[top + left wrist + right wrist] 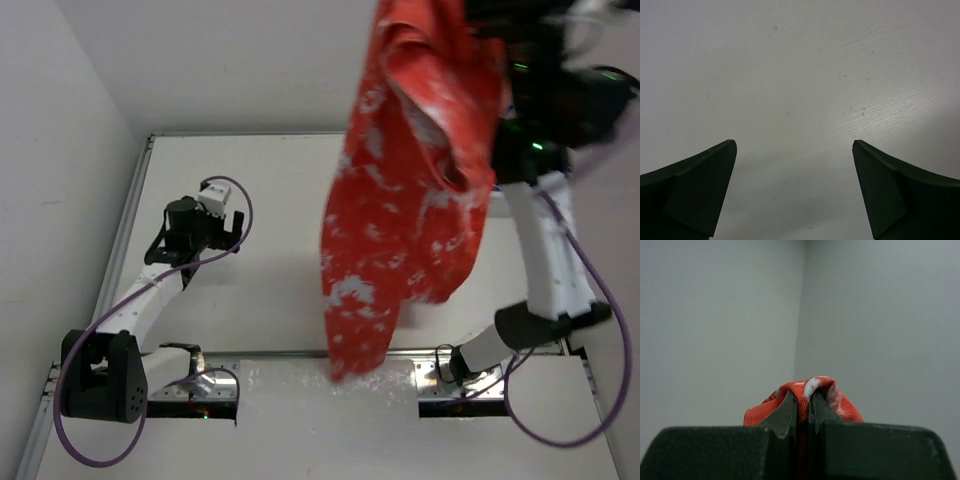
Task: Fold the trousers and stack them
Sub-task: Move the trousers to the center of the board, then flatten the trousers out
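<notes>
The red-orange trousers (405, 190) with white speckles hang high in the air from the top right of the top view, their lower end reaching down over the table's near edge. My right gripper (803, 399) is shut on a fold of the trousers (827, 395) and points at the grey walls; in the top view it is mostly out of sight near the upper edge. My left gripper (195, 228) hovers low over the left part of the table (800, 75), open and empty, its two dark fingers (705, 180) wide apart.
White walls close the table at the left and back. A metal rail (330, 356) runs along the near edge between the two arm bases. Purple cables loop beside each arm.
</notes>
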Tool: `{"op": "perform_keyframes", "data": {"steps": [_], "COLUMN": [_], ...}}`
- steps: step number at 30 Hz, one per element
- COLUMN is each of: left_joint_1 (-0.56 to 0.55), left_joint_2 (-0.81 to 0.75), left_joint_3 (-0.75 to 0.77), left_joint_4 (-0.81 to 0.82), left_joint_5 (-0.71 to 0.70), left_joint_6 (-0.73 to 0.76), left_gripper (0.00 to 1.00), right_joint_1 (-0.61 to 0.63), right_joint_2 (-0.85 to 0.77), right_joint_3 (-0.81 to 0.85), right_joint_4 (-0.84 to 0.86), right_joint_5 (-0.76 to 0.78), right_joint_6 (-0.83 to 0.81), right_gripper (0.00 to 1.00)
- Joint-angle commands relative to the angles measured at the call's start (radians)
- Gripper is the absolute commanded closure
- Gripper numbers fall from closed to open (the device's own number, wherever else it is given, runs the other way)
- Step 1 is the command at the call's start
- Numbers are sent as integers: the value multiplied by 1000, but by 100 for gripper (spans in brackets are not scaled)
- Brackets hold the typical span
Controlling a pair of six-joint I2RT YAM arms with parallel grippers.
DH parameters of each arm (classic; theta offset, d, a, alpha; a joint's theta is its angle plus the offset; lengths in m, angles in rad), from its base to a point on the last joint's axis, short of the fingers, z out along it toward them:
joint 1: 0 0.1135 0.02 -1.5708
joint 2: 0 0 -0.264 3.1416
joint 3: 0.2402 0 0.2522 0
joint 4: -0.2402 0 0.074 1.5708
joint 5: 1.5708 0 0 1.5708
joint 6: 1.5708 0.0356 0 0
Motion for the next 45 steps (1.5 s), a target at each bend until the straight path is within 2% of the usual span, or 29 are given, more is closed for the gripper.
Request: {"op": "perform_keyframes", "data": {"steps": [1,5,9,12,13,14,16,17,20,24,27,28,29,31,33,37,40,42,43,45], "left_joint_1": [32,104,161,166,164,163,163,160,135,105,105,100,98,91,92,97,98,100,100,100], "left_joint_2": [4,19,38,54,64,68,94,108,166,286,389,410,442,467,496,568,675,804,897,982], "left_joint_3": [86,148,208,246,252,254,260,264,283,301,298,295,286,272,268,315,445,670,736,874], "left_joint_4": [42,33,-6,-50,-74,-87,-132,-157,-260,-402,-458,-461,-453,-427,-388,-318,-278,-286,-315,-346], "left_joint_5": [-13,24,54,105,145,163,196,200,162,37,9,4,-11,-40,-76,-90,-111,-129,-157,-150], "left_joint_6": [-43,-58,-43,2,14,40,63,91,163,247,269,269,257,241,227,217,233,237,237,229], "left_gripper": [0,1,1,3,4,5,7,8,10,10,12,14,14,14,14,14,13,12,12,13], "right_joint_1": [139,230,241,227,201,186,137,123,88,86,87,89,89,91,98,143,219,294,319,394], "right_joint_2": [172,325,498,561,575,592,672,704,749,616,557,525,513,488,476,453,446,453,457,483], "right_joint_3": [28,54,99,65,53,39,73,130,148,-79,-266,-316,-416,-501,-619,-827,-901,-900,-889,-849], "right_joint_4": [-206,-232,-367,-482,-513,-566,-654,-764,-921,-972,-1001,-1001,-1001,-1004,-1006,-978,-966,-966,-953,-935], "right_joint_5": [101,225,368,468,468,424,346,324,258,262,238,212,200,170,157,120,0,-104,-171,-229], "right_joint_6": [-208,-193,-156,-232,-207,-187,-162,-165,-240,-411,-470,-479,-493,-496,-515,-571,-666,-716,-716,-711], "right_gripper": [100,100,100,99,91,59,34,2,1,1,5,8,17,27,29,47,51,53,53,54]}}
